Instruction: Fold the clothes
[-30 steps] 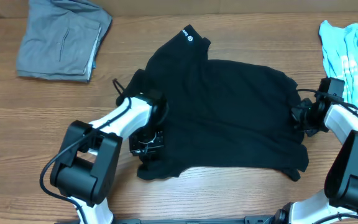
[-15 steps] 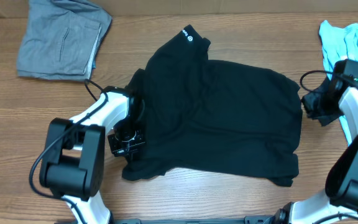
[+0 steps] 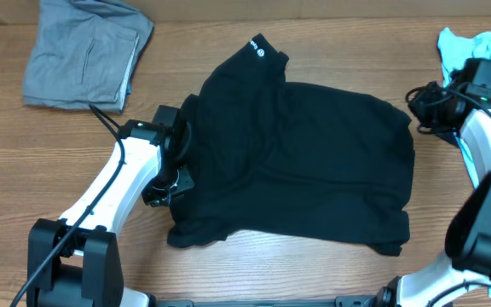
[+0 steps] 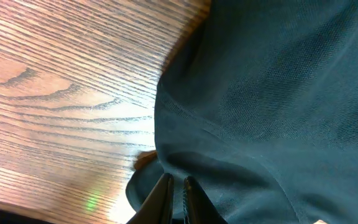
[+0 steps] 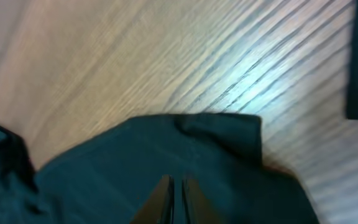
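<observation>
The left gripper [image 4: 176, 186] and right gripper [image 5: 174, 186] have their jaws nearly together, with a thin slit showing and nothing clamped. The black T-shirt [image 3: 305, 153] lies spread and rumpled in the middle of the table [image 3: 254, 271]. Expect light, limp fabric; pinch hem corners or sleeve edges. The white logo [image 3: 260, 51] marks the far sleeve. No containers are in view.

Right wrist view smeared by blur, blue shirt [image 3: 455, 53] cut by the right edge, grey garment [image 3: 83, 51] cut at top, logo [image 3: 260, 52] unreadable, my left fingers [image 4: 157, 202] cut at bottom.
</observation>
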### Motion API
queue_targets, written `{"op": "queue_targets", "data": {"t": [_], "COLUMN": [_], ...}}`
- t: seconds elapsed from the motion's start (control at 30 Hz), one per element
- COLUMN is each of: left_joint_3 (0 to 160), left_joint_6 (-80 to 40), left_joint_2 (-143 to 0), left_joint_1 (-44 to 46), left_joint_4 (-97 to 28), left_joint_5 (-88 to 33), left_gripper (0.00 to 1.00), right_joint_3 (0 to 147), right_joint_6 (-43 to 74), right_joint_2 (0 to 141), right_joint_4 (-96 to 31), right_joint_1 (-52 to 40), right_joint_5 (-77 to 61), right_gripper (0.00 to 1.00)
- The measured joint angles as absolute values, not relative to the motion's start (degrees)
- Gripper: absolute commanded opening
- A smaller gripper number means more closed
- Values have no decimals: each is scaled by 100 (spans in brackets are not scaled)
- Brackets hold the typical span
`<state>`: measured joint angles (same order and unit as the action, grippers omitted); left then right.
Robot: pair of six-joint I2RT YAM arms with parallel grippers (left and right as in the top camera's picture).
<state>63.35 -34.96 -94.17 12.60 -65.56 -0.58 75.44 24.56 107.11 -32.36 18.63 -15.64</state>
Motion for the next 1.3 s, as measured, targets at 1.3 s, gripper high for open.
{"op": "queue_targets", "data": {"t": [1.3], "left_joint_3": [6335], "left_joint_6": [-3395], "left_joint_2": [-9417], "left_joint_1": [1260], "left_joint_4": [-6519], "left_joint_5": [-56], "left_gripper": [9], "right_joint_3": [7747], "right_joint_6": [2318], "right_joint_2": [11878], "right_joint_4": [-2707], "right_joint_1": [1999], "right_joint_5": [158], "right_gripper": [14]}}
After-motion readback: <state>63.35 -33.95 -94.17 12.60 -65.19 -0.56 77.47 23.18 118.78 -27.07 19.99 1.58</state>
